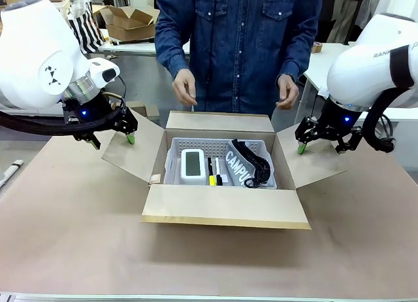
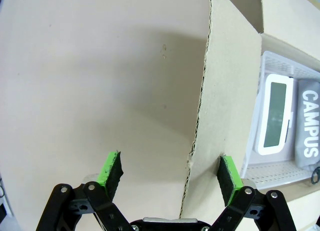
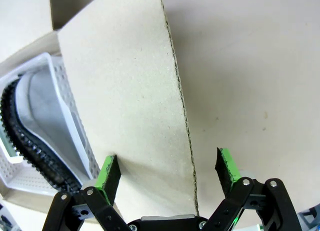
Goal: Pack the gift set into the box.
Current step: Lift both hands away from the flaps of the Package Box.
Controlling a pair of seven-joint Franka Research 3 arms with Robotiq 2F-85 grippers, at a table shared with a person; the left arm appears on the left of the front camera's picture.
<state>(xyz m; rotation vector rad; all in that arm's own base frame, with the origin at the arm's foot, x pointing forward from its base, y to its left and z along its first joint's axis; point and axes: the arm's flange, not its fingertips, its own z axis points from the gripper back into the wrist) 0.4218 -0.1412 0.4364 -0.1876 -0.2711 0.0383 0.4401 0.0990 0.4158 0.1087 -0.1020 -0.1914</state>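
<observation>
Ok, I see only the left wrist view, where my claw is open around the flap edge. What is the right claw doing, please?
Observer: The right claw is open too. Its pads stand on either side of the edge of the right flap, not closed on it.
Operator: And the person's hands, are they inside the box?
Observer: No. The person's hands are held in the air behind the far flap, outside the box.
</observation>
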